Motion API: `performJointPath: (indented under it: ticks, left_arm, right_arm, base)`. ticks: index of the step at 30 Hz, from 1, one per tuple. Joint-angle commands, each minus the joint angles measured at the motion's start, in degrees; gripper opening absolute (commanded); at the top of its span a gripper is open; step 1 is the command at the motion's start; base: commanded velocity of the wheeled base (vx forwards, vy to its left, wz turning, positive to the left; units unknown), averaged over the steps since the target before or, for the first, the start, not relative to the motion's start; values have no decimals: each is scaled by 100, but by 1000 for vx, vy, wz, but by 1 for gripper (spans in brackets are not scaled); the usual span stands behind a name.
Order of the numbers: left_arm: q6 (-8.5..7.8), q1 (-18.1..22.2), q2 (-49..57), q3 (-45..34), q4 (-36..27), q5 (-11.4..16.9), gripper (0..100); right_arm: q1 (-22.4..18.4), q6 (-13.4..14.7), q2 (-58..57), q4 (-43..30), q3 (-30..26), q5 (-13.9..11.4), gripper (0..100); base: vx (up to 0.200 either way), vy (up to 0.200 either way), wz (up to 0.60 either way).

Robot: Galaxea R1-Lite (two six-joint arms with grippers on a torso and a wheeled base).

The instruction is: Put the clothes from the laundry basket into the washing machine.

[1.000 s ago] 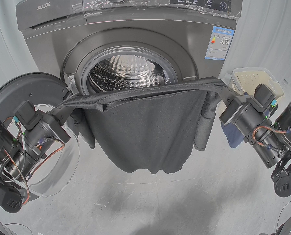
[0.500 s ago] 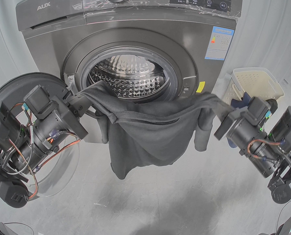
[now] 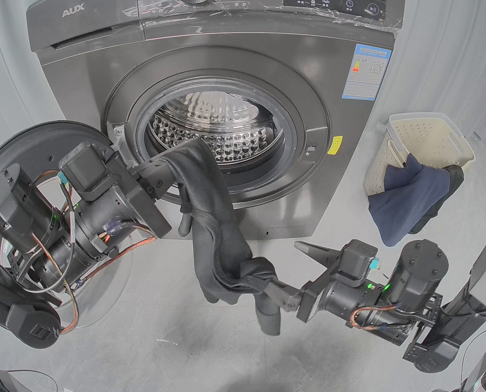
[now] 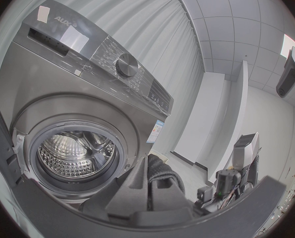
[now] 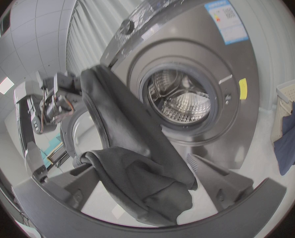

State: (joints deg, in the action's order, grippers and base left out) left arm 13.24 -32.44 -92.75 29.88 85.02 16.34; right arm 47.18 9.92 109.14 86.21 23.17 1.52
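A dark grey garment [image 3: 210, 213] hangs in a bunched strip in front of the washing machine [image 3: 215, 44]. My left gripper [image 3: 164, 170] is shut on its upper end, just below and left of the drum opening [image 3: 215, 132]; the left wrist view shows cloth [image 4: 160, 169] pinched between the fingers. My right gripper [image 3: 282, 265] sits lower than the left, well above the floor, with its jaws spread wide. The garment's lower end [image 5: 144, 185] is draped over one of its fingers. The laundry basket [image 3: 444, 132] stands right of the machine, with a blue cloth [image 3: 411, 197] hanging over its edge.
The round door [image 3: 36, 153] is swung open to the left, behind my left arm. The drum holds no clothes that I can see. Bare grey floor [image 3: 172, 344] lies in front of the machine. Curtains hang on both sides.
The right gripper dropped low, swung left and opened. The garment, earlier stretched wide between both grippers, now hangs bunched from the left gripper, which moved up toward the drum opening.
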Motion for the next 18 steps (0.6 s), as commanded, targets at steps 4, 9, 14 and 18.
performJointPath:
  ticks: [4, 9, 14, 18]
  left_arm:
    - [-23, -280, 99, -237, 103, 72, 0]
    - [-32, -360, 116, -307, 252, 89, 0]
    - [-32, -412, 187, -307, 331, 115, 0]
    - [-23, -430, 204, -263, 331, 124, 0]
  right_arm:
    - [-147, -87, 1399, 27, 732, -135, 100]
    - [-288, -131, 1883, 18, 1418, -161, 100]
    - [-437, -193, 2472, -17, 2314, -161, 100]
    - [-587, -193, 2762, -34, 2868, -152, 100]
  base:
    - [0, 0, 0]
    - [0, 0, 0]
    - [0, 0, 0]
    - [0, 0, 0]
